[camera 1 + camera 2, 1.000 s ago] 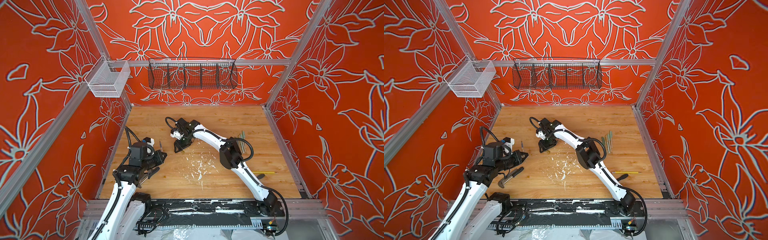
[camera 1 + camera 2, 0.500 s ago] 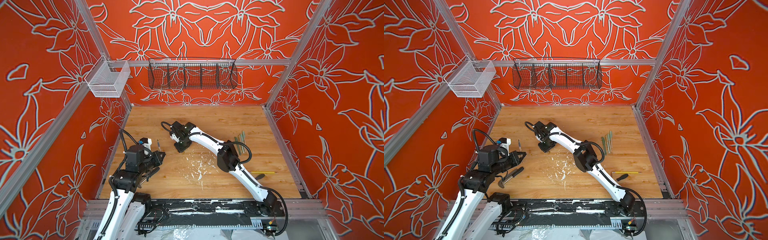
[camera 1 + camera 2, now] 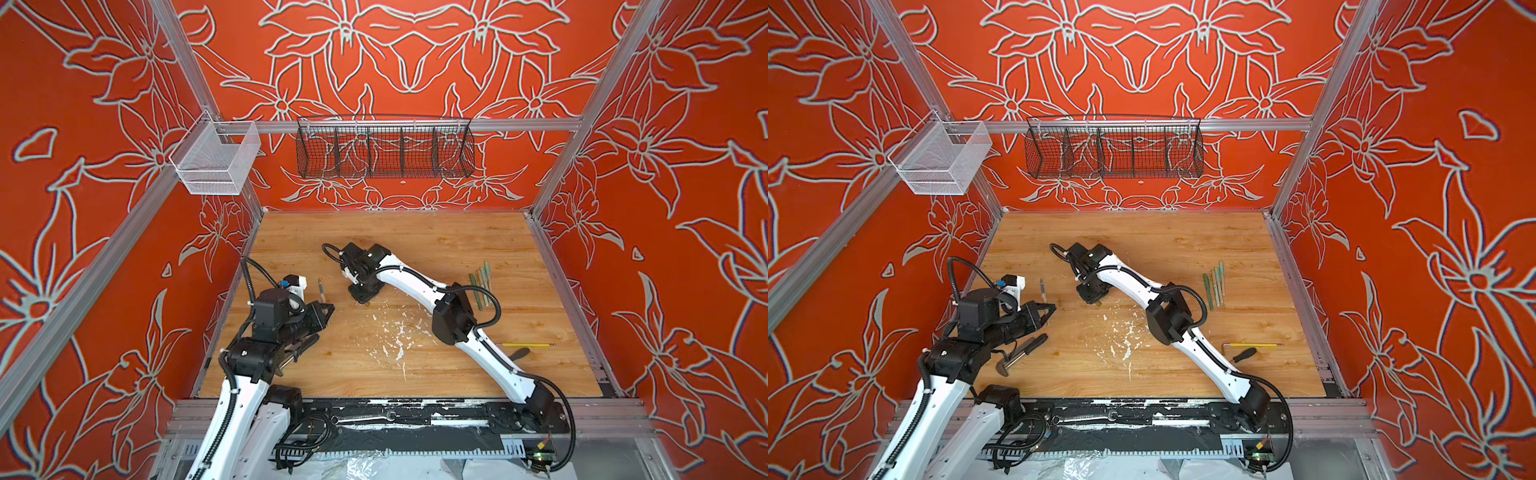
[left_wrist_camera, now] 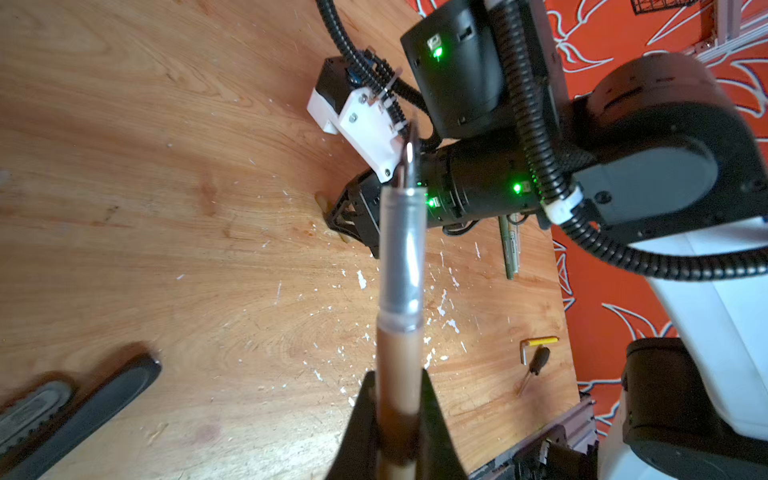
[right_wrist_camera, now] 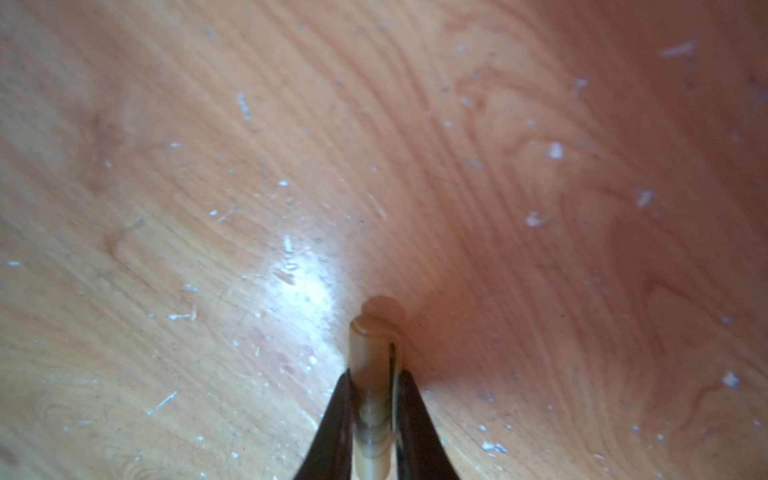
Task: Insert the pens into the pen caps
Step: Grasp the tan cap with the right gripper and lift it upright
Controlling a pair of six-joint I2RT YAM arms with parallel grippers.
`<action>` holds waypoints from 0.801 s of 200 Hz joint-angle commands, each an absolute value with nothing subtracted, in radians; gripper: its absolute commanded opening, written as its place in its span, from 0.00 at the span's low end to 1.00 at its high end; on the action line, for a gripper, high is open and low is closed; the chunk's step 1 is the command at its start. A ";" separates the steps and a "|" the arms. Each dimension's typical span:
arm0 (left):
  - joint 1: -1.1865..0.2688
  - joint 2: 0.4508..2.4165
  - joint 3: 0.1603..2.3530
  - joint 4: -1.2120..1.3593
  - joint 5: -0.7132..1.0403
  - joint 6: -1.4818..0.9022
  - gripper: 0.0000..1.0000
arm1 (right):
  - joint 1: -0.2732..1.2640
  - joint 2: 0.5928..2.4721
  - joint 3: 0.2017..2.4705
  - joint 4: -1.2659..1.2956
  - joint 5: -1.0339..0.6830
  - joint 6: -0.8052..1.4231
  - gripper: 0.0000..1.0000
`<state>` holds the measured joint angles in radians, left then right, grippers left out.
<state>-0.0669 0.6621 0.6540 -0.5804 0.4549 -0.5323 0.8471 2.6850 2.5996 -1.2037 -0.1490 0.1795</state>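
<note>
Item 1, left arm: we see it reach from the near left corner with the wrist low and roughly level. The left gripper [image 3: 326, 309] [image 4: 397, 374] is clenched on a tan pen [image 4: 401, 270] [image 3: 321, 289]. The pen juts out past the fingertips, clear grip and dark nib leading, and angles toward the back wall above the table [image 3: 415, 232].

Item 2, right arm: it stretches from the near right base across the middle, elbow raised and wrist bent down. The right gripper [image 3: 365, 297] [image 5: 374, 378] points at the table left of centre. Its fingers [image 5: 336, 415] press both sides of a tan cap [image 5: 374, 345]. The cap's end sits at the table; we cannot tell whether it touches.

Item 3, spacing: the two grippers are near each other but apart, with a strip of table between them.

Item 4, surroundings:
- green pens [image 3: 480, 284] [image 3: 1214, 282], in a row beside the right elbow
- yellow rod [image 3: 525, 344], by the right edge
- screwdriver [image 3: 1244, 355], just beside the rod
- dark-handled tool [image 3: 1021, 353], partly under the left arm
- white flecks [image 3: 395, 332], mid-table
- black basket [image 3: 384, 145] and white basket [image 3: 216, 160], up on the rails
</note>
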 commanded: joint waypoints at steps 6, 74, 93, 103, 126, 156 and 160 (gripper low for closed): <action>-0.111 0.775 0.649 -0.508 0.569 -0.516 0.00 | 0.749 2.570 2.414 -1.188 -0.212 0.250 0.13; -0.314 1.110 0.639 -0.225 0.735 -0.496 0.00 | 0.611 2.173 1.889 -0.845 -0.485 0.412 0.13; -0.337 1.200 0.657 -0.223 0.795 -0.448 0.00 | 0.599 2.108 1.795 -0.766 -0.533 0.487 0.13; -0.339 1.236 0.664 -0.227 0.825 -0.428 0.00 | 0.594 2.080 1.739 -0.697 -0.576 0.549 0.13; -0.339 1.286 0.674 -0.244 0.849 -0.392 0.00 | 0.589 2.026 1.637 -0.518 -0.634 0.685 0.13; -0.339 1.308 0.674 -0.233 0.842 -0.396 0.00 | 0.589 2.014 1.611 -0.446 -0.642 0.766 0.13; -0.339 1.311 0.673 -0.232 0.844 -0.397 0.00 | 0.589 2.014 1.611 -0.441 -0.640 0.770 0.13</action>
<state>-0.3355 1.2991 0.6506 -0.2649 0.8082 -0.4248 0.5903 2.0441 1.6268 -0.5659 -0.5987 0.6487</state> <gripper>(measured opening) 0.102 0.172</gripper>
